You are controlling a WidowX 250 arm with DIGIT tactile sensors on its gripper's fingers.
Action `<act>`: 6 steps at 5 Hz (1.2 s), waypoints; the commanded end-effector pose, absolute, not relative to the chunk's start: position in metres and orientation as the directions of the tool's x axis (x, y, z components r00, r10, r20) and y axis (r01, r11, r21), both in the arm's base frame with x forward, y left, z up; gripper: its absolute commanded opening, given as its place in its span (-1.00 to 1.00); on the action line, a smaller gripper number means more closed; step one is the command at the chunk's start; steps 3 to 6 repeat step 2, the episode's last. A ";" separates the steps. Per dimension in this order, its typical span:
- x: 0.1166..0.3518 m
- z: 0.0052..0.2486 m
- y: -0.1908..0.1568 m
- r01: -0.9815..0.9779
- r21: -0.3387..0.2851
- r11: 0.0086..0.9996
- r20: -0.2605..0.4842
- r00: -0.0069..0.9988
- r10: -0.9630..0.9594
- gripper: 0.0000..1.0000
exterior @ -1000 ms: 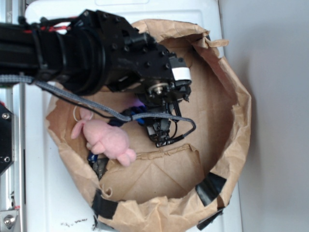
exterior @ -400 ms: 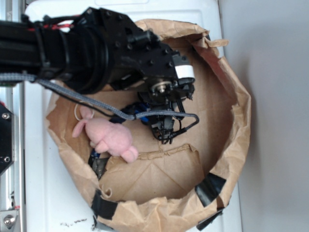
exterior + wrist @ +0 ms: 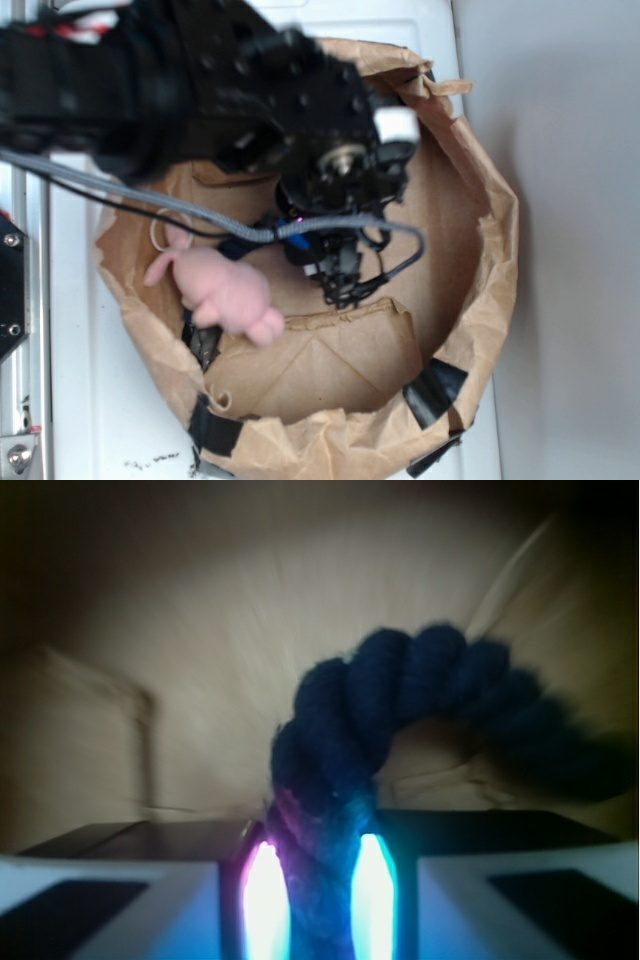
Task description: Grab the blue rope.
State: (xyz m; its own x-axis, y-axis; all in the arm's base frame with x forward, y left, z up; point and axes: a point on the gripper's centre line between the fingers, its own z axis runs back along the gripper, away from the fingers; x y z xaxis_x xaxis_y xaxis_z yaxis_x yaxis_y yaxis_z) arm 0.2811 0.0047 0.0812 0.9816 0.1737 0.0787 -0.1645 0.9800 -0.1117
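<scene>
In the wrist view the blue rope [image 3: 380, 695], thick, dark navy and twisted, rises from between the two glowing pads and arcs off to the right over brown paper. My gripper [image 3: 318, 880] is shut on the blue rope, which fills the gap between the pads. From the exterior view my gripper [image 3: 338, 272] hangs inside the brown paper bag [image 3: 480, 250], right of the pink plush toy [image 3: 225, 290]. There only a small blue bit of the rope [image 3: 297, 243] shows; the arm covers the rest.
A thin grey braided cable [image 3: 150, 205] runs from the arm across the bag to the wrist and loops at the right. A folded paper flap [image 3: 320, 350] lies in the bag's bottom. Black tape patches [image 3: 435, 390] sit on the bag's front rim. The bag rests on a white surface [image 3: 100, 400].
The arm has lifted toward the camera and shifted slightly right, now blurred with motion. The plush toy has stayed near the left wall, shifting only slightly.
</scene>
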 end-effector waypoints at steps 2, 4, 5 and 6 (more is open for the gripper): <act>0.279 0.161 -0.012 -0.197 -0.028 0.980 0.170 0.965 0.199 -1.00; 0.279 0.161 -0.012 -0.197 -0.028 0.980 0.170 0.965 0.199 -1.00; 0.279 0.161 -0.012 -0.197 -0.028 0.980 0.170 0.965 0.199 -1.00; 0.279 0.161 -0.012 -0.197 -0.028 0.980 0.170 0.965 0.199 -1.00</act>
